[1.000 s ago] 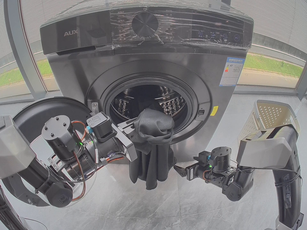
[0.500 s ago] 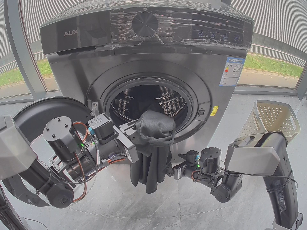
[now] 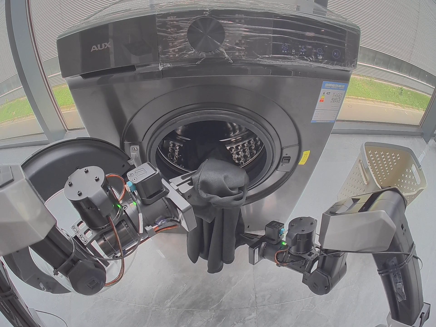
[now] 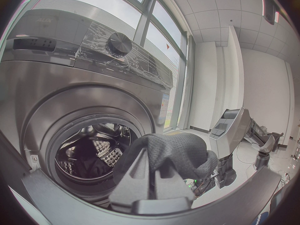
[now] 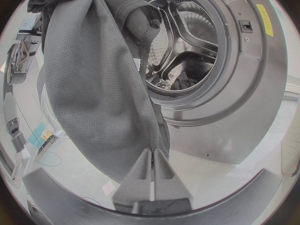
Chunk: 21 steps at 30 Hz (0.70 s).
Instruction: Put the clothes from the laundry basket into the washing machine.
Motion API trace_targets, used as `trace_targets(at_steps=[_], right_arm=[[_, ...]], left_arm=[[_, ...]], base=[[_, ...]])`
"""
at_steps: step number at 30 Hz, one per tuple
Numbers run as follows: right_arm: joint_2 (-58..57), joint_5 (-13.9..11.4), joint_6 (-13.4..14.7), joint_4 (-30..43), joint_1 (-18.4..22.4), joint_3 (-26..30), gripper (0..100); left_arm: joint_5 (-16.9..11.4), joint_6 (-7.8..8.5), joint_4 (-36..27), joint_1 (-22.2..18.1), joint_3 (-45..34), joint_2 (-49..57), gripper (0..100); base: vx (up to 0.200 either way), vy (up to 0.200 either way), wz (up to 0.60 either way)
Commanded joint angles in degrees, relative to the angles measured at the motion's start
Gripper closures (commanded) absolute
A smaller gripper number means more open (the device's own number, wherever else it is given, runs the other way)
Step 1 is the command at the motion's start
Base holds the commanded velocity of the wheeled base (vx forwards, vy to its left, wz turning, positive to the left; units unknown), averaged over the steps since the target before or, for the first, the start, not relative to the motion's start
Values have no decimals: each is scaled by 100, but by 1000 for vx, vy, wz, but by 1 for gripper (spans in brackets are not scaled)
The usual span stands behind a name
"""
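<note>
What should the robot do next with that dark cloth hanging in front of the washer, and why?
Probably lift the right hand up toward the drum opening. The left hand holds the dark garment at the opening's lower rim, but most of it hangs down outside, and the right hand appears shut on that hanging tail. Raising it would likely bring the tail in too.

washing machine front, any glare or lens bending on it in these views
Head view: straight edges of the washing machine bow outward, its wrapped control panel glints. Left wrist view: dark corners, backlight from the window. Right wrist view: bright reflections inside the drum.
</note>
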State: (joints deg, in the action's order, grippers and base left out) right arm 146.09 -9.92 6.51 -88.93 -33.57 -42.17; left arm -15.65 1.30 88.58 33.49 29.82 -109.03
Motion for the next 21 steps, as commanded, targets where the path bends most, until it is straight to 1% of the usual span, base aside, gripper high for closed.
trace_targets(at_steps=[1,5,7,8,10,12,13,14,18,21], right_arm=[[-591,43,35,-54,88,481,100],[-1478,61,52,-45,290,1220,100],[-1733,61,61,-45,351,1431,100],[-1927,61,61,-54,413,1650,100],[-2155,140,52,-45,466,1870,100],[-2331,280,79,-45,474,1984,100],[-2331,280,79,-45,474,1984,100],[-2454,368,87,-45,474,2099,100],[-2392,386,158,-45,439,2239,100],[-1962,386,166,-45,431,2107,100]], left_arm=[[36,-25,2,-44,15,-57,100],[54,-51,2,-167,-20,-48,100],[62,-60,2,-185,-11,-48,100],[71,-69,2,-193,-11,-48,100],[80,-78,2,-211,-29,-57,100],[89,-86,2,-220,-46,-57,100],[89,-86,2,-220,-46,-57,100],[124,-95,2,-237,-73,-57,100],[159,-95,2,-220,-46,-48,100],[159,-104,2,-176,15,-22,100]], base=[[0,0,0],[0,0,0],[0,0,0],[0,0,0],[0,0,0],[0,0,0],[0,0,0],[0,0,0],[0,0,0],[0,0,0]])
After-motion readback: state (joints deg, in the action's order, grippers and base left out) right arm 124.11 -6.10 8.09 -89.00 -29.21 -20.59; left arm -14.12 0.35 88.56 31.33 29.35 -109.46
